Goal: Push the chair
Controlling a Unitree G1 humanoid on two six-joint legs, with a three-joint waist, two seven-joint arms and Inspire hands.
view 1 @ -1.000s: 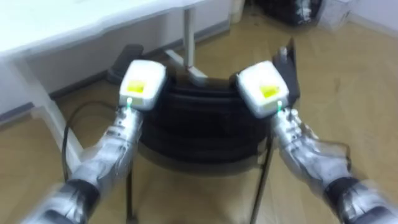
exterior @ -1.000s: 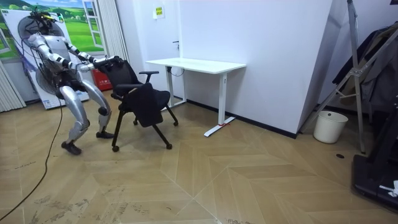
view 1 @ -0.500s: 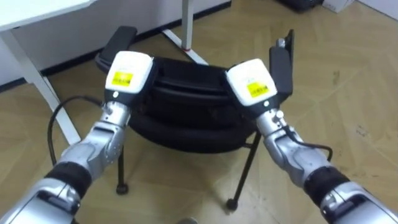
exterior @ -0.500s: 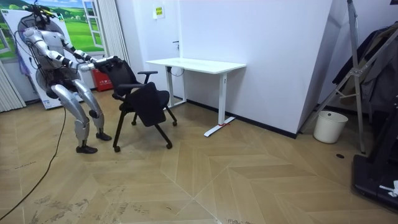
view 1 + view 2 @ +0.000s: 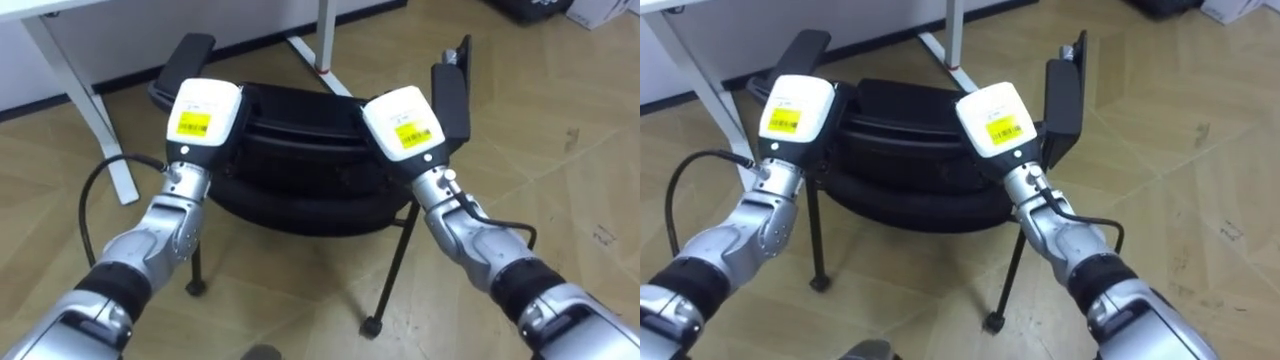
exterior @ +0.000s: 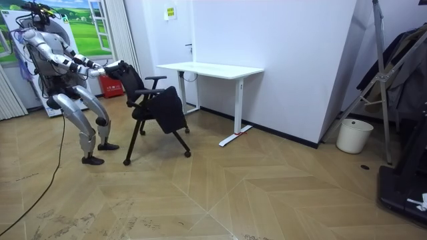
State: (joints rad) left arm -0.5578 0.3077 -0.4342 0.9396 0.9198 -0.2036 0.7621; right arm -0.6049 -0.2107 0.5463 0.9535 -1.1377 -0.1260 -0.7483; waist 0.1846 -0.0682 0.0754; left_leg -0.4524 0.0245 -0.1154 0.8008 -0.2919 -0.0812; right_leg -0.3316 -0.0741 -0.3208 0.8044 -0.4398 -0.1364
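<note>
A black office chair (image 5: 300, 160) with two armrests stands on the wood floor in front of me, its back towards me. My left hand (image 5: 205, 115) and right hand (image 5: 405, 122) rest side by side against the top of its backrest, white backs up; their fingers are hidden behind the backrest. In the room view I stand at the far left, both arms stretched to the chair (image 6: 157, 110), which leans a little toward the white desk (image 6: 210, 69).
The desk's leg (image 5: 95, 120) and foot (image 5: 320, 60) stand just beyond the chair. A dark cable (image 5: 90, 200) loops by the chair's left legs. Farther right in the room view are a white bin (image 6: 353, 135) and a dark rack (image 6: 400, 80).
The chair has rolled a little nearer the desk, with both hands kept on its backrest. I have taken a step after it, and the eye view has shifted.
</note>
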